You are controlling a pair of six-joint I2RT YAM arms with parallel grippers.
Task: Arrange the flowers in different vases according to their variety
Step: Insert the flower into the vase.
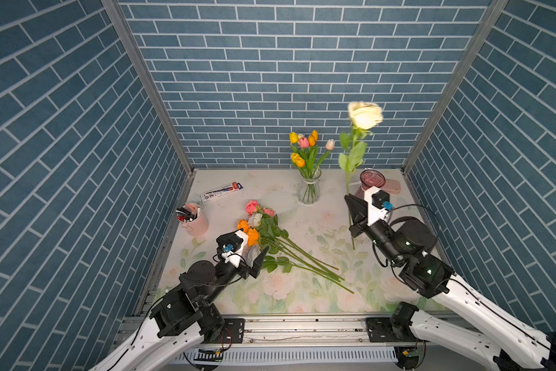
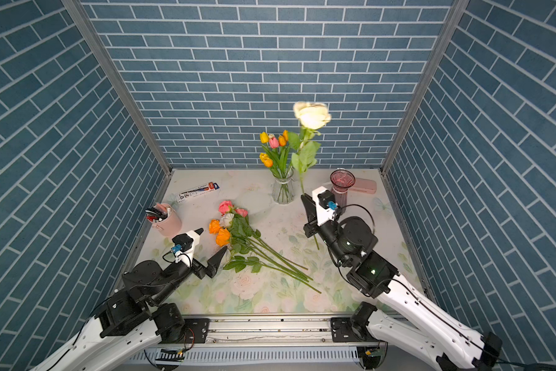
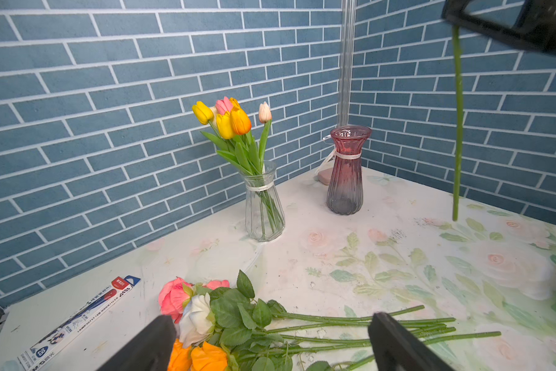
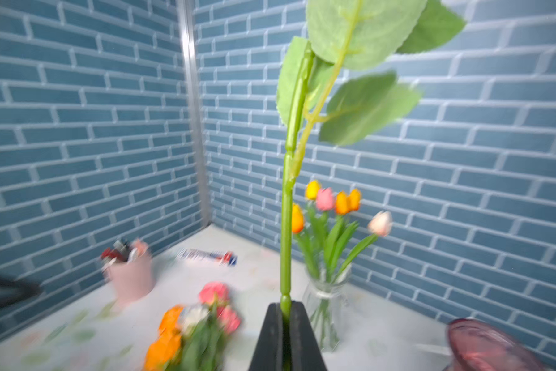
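While my right gripper [image 1: 347, 198] has its fingers clamped on the stem, the long-stemmed cream-white artificial rose [image 1: 365, 115] stands upright in the air, near the tall purple-pink ribbed glass vase [image 1: 371, 180], with the stem end hanging below the fingers. The small clear ribbed glass vase [image 1: 309, 191] further along holds the yellow, orange and pink tulips [image 1: 303, 145]. Pink, orange and white roses [image 1: 260, 225] lie heaped on the floral tablecloth [image 1: 302, 218]. My left gripper [image 2: 212, 240] hovers at that heap, fingers wide apart and holding nothing. The squat pink pen cup [image 1: 195, 222] is at the left edge.
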